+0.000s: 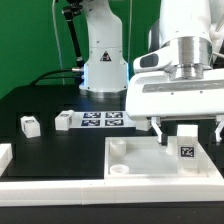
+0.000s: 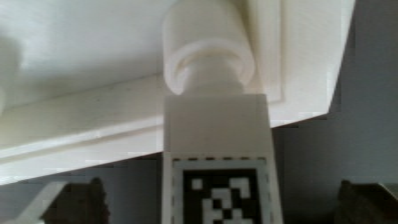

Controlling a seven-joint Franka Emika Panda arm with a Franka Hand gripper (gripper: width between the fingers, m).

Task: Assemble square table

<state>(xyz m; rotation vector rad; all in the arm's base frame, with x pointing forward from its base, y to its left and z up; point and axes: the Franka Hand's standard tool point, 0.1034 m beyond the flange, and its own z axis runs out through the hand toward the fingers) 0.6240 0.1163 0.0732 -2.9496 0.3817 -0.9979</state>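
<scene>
We are seating legs, by our reckoning: the gripper [image 1: 188,130] is hanging, jaws spread and pinching nothing, astride a leg [image 1: 186,150] standing in the tabletop's [image 1: 145,162] corner socket. The next move is closing on the standing leg to screw it in.

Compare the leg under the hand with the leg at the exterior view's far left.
The leg under the hand stands on the tabletop; the far-left leg rests on the black table. The first sits between the open hand's fingers; the other is far from it. Both are white and tagged.
</scene>
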